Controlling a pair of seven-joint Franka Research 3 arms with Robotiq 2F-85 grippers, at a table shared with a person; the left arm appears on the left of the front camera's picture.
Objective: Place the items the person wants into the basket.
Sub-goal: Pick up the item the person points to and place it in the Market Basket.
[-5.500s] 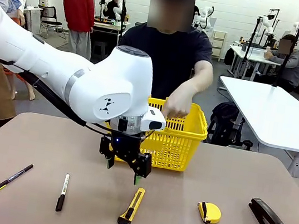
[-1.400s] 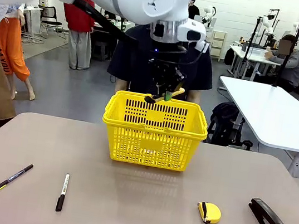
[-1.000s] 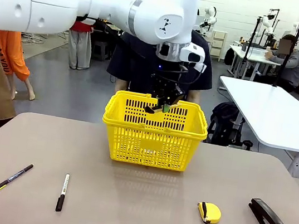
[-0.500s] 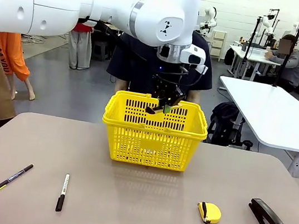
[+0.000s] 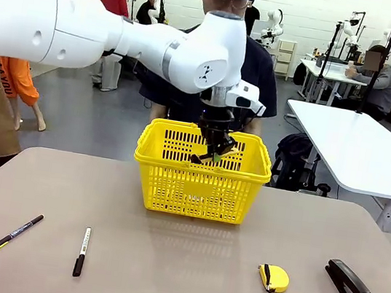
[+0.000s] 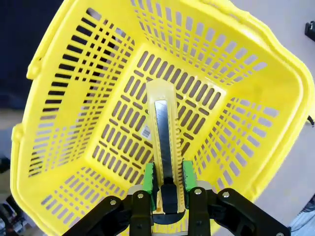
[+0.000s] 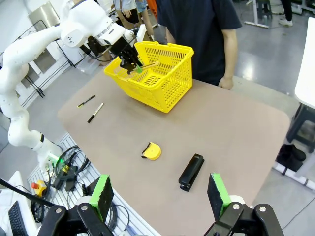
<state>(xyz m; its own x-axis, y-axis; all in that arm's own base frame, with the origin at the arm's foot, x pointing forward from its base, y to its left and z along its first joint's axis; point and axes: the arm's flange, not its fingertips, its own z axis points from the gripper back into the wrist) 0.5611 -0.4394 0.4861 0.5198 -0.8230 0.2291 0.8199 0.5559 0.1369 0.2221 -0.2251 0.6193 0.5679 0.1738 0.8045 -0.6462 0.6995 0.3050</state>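
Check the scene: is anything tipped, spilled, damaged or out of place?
Nothing stands out. The basket stands upright, the left gripper holds the utility knife at its opening, and the pen, marker, tape measure and stapler lie apart on the table.

**The utility knife (image 6: 164, 132) hangs at the basket (image 5: 174, 188) rim**

Yellow-and-black, it is clamped in the left tool (image 6: 166, 179), tilted, tip sideways and slightly up toward the basket's right side. The thin black pen (image 5: 15, 232) and black-and-white marker (image 5: 81, 251) lie apart on the near-left tabletop (image 5: 183, 277).
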